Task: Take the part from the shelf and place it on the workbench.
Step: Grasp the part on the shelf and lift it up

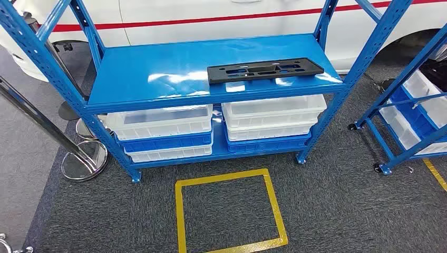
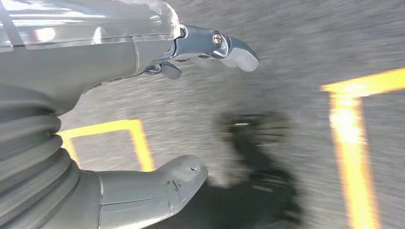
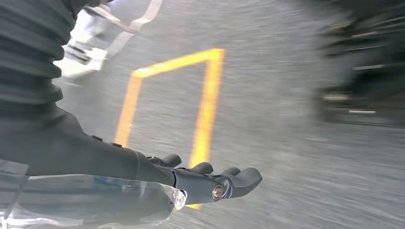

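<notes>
A flat black part (image 1: 265,70) with several cut-outs lies on the top board of the blue shelf (image 1: 158,74), towards its right end. My left hand (image 2: 191,95) hangs over grey carpet, thumb and fingers apart, nothing in it. My right hand (image 3: 205,179) also hangs above the carpet with its fingers stretched out and holds nothing. Both wrist views are blurred.
White and blue bins (image 1: 163,129) fill the shelf's lower level. A yellow tape square (image 1: 229,211) marks the carpet in front of the shelf. A second blue rack (image 1: 411,116) stands at the right, chrome stanchion bases (image 1: 84,158) at the left, a white car (image 1: 211,16) behind.
</notes>
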Robot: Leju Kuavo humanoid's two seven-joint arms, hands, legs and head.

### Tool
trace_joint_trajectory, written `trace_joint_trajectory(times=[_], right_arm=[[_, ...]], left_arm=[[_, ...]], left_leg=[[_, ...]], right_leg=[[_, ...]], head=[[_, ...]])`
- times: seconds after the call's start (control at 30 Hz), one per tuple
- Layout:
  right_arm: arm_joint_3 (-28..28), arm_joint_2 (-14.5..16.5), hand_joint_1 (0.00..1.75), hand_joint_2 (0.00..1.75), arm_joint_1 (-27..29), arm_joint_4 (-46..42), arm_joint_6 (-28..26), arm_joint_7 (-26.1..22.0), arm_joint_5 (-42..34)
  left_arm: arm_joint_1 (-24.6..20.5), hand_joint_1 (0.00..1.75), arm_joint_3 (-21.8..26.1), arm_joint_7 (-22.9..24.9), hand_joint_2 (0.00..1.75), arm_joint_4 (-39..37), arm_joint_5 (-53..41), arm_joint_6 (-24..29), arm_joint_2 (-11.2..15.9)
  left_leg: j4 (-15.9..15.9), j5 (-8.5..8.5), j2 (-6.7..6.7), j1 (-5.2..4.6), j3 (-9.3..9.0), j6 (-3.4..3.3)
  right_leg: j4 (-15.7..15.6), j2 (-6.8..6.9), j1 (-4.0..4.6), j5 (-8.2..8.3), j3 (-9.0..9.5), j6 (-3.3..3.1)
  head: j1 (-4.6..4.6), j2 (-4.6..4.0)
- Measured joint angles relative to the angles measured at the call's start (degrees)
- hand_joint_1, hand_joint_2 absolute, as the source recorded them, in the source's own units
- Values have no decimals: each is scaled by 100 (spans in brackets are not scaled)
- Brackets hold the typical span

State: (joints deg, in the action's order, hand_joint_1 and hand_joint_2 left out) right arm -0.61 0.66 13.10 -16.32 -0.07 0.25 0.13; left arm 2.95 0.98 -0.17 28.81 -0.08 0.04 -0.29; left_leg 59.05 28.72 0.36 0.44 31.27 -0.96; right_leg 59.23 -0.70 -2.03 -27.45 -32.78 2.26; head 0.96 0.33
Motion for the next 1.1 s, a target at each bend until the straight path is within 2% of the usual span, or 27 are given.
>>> trace_joint_trajectory(times=[0.1, 0.13, 0.17, 0.2, 0.27, 0.3, 0.33, 0.37, 0.43, 0.47, 0.5, 0.53, 0.63, 0.7, 0.77, 0.8, 0.83, 0.87, 0.93, 0.97, 1.0, 1.03, 1.1], right_arm=[[0, -1, 0, 175, 218, 239, 0, 2, 0], [0, -5, 0, 175, 319, 354, -1, 2, 0], [0, -9, 0, 175, 406, 458, -1, 2, 0], [0, -14, 0, 175, 481, 562, -1, 3, 0], [0, -30, 0, 175, 574, 718, -1, 3, 0], [0, -39, 0, 175, 595, 766, -2, 3, 0], [0, -46, 0, 175, 597, 785, -2, 3, 0], [0, -50, 0, 175, 585, 787, -2, 3, 0], [2, -51, 0, 175, 464, 717, -2, 1, 0], [3, -51, 0, 175, 353, 604, -1, -1, 0], [4, -51, 0, 175, 216, 440, 1, -5, 0], [5, -48, 0, 175, 78, 244, 2, -12, -1], [7, -18, 0, 175, -337, -56, -7, -92, -64], [7, 16, 0, 175, -511, -28, -38, -187, -180], [7, 55, 0, 175, -614, 7, -102, -292, -321], [7, 78, 0, 175, -682, 26, -144, -343, -395], [9, 104, 0, 175, -754, 50, -189, -393, -469], [14, 137, 0, 175, -826, 73, -239, -441, -545], [31, 218, 0, 175, -964, 119, -346, -520, -686], [40, 265, 0, 175, -1037, 147, -404, -557, -757], [47, 305, 0, 175, -1109, 174, -457, -590, -821], [52, 345, 0, 175, -1179, 206, -515, -625, -885], [62, 411, 0, 175, -1315, 268, -628, -693, -1011]], left_arm=[[-202, 0, 0, -2, 175, 266, 1, 1, 6], [-296, 0, 0, -3, 175, 396, 1, 1, 8], [-379, 0, 0, -5, 175, 509, 1, 1, 8], [-450, 0, 0, -7, 175, 618, 1, 1, 8], [-534, 0, 1, -10, 175, 768, 1, 1, 9], [-545, 0, 2, -10, 175, 810, 1, 3, 10], [-536, 0, 3, -9, 175, 826, 1, 4, 11], [-514, 0, 3, -6, 175, 830, 1, 6, 12], [-380, 0, -2, 3, 175, 771, 1, 4, 5], [-268, 0, -5, 6, 175, 673, 1, 3, 2], [-129, 0, -8, 10, 175, 526, 1, 2, -2], [4, 0, -11, 12, 175, 346, 2, 3, -5], [282, 0, -66, 19, 175, -50, 59, 84, -24], [238, 0, -159, -9, 175, -166, 160, 239, -50], [112, 0, -297, -33, 175, -325, 263, 439, -75], [69, 0, -381, -32, 175, -426, 307, 548, -86], [32, 0, -478, -20, 175, -530, 342, 659, -97], [3, 0, -580, -2, 175, -636, 374, 768, -109], [-55, 0, -802, 46, 175, -829, 415, 975, -134], [-94, 0, -911, 68, 175, -927, 427, 1077, -145], [-148, 0, -1020, 91, 175, -1017, 429, 1174, -158], [-208, 0, -1131, 111, 175, -1107, 431, 1270, -171], [-320, 0, -1359, 151, 175, -1263, 430, 1457, -198]], left_leg=[[-53, -29, 0, 16, -13, -43], [-95, -56, -4, 34, -35, -71], [-136, -85, -10, 53, -58, -101], [-160, -106, -16, 70, -74, -122], [-161, -115, -26, 68, -58, -136], [-159, -115, -30, 68, -52, -135], [-155, -113, -37, 70, -49, -129], [-149, -109, -47, 78, -51, -116], [-114, -84, -73, 99, -46, -56], [-86, -59, -77, 96, -38, -8], [-70, -40, -72, 89, -33, 41], [-65, -28, -51, 80, -43, 86], [-34, 18, 8, 95, -67, 186], [340, 277, 3, 112, 122, 220], [1088, 654, 1, 114, 446, 233], [1399, 755, 1, 113, 569, 232], [1542, 750, 1, 109, 614, 221], [1455, 628, 0, 102, 555, 197], [777, 225, -14, 72, 240, 111], [419, 77, -23, 50, 89, 67], [165, 11, -31, 30, -12, 37], [40, 9, -37, 10, -52, 17], [-40, 11, -36, 5, -70, -8]], right_leg=[[-13, 3, 4, 3, 29, 34], [29, 7, 6, -44, 24, 47], [170, 12, 10, -157, -28, 55], [438, 15, 7, -335, -144, 61], [1167, 17, 13, -719, -486, 79], [1441, 19, 12, -811, -613, 89], [1524, 25, 7, -790, -647, 97], [1403, 31, -2, -671, -577, 104], [703, 45, -26, -321, -199, 114], [372, 40, -20, -205, -24, 88], [148, 30, -8, -149, 90, 49], [57, 6, 11, -151, 126, -3], [41, -51, 25, -138, 96, -150], [19, 47, 20, -123, 105, -226], [20, 152, 56, -121, 88, -277], [21, 161, 76, -117, 80, -296], [24, 143, 96, -115, 78, -308], [27, 109, 111, -113, 84, -317], [29, 36, 133, -115, 106, -318], [39, 13, 148, -119, 109, -309], [46, 3, 155, -117, 97, -292], [48, 0, 156, -110, 78, -266], [34, -2, 154, -87, 58, -200]], head=[[0, 0], [-1, 0], [-2, 0], [-3, 0], [-2, 0], [-2, 0], [-2, 0], [-3, 0], [-4, 0], [0, 0], [3, 0], [5, 0], [9, 0], [10, 0], [9, 0], [8, 0], [8, 0], [9, 0], [8, 0], [8, 0], [8, 0], [8, 0], [8, 0]])
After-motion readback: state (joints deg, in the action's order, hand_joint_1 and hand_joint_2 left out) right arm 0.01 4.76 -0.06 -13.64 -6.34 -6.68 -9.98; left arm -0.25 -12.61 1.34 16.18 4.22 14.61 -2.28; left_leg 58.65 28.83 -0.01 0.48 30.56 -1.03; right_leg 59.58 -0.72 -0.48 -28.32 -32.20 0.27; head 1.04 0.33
